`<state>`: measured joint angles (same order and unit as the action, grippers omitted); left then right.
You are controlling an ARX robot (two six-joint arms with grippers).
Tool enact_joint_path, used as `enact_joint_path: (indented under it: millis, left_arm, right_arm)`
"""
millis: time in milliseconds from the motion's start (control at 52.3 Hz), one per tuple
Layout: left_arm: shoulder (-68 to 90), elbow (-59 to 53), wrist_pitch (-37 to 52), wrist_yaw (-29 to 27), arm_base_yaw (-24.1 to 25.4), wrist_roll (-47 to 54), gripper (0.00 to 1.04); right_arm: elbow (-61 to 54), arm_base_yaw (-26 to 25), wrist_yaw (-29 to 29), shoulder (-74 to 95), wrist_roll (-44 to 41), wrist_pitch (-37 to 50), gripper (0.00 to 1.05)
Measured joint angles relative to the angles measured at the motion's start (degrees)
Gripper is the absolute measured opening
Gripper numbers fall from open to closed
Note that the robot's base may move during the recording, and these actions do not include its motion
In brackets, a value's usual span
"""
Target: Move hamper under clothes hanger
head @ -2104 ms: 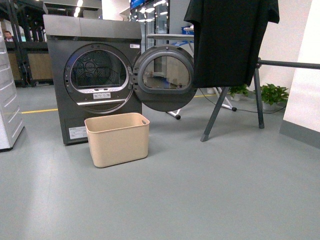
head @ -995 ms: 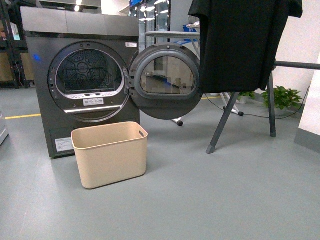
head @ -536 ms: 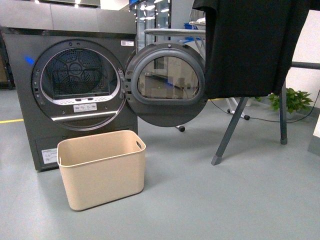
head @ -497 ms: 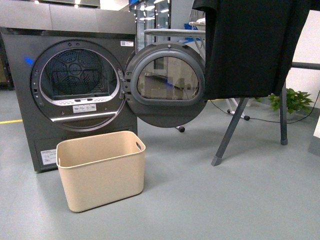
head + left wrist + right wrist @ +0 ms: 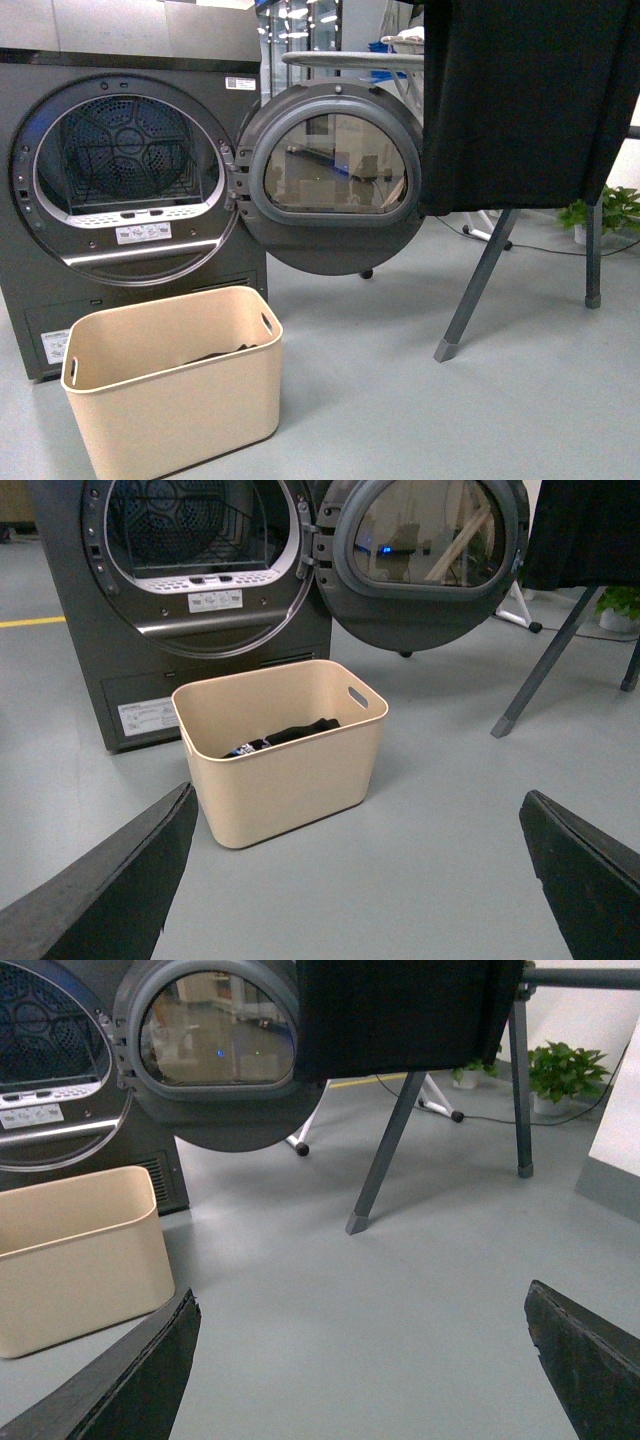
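Robot rolls in closer: the hamper (image 5: 175, 390) now looms larger, still on the floor before the open dryer (image 5: 130, 170), apart from the hanger (image 5: 480, 290). Left gripper (image 5: 355, 810) and right gripper (image 5: 360, 1295) gape empty; no grasp yet.

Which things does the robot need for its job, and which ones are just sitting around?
For the job:
hamper
clothes hanger

Just there:
dryer, door open
black garment hanging on the clothes hanger
potted plant
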<state>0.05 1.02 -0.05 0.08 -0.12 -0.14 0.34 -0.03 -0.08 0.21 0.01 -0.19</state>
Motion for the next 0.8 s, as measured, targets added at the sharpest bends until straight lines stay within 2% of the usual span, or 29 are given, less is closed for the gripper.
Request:
enact_joint_path:
  millis: [803]
  left_arm:
    - [0.0, 0.0, 0.0, 0.0, 0.0, 0.0, 0.98]
  right_arm:
    - [0.0, 0.0, 0.0, 0.0, 0.0, 0.0, 0.97]
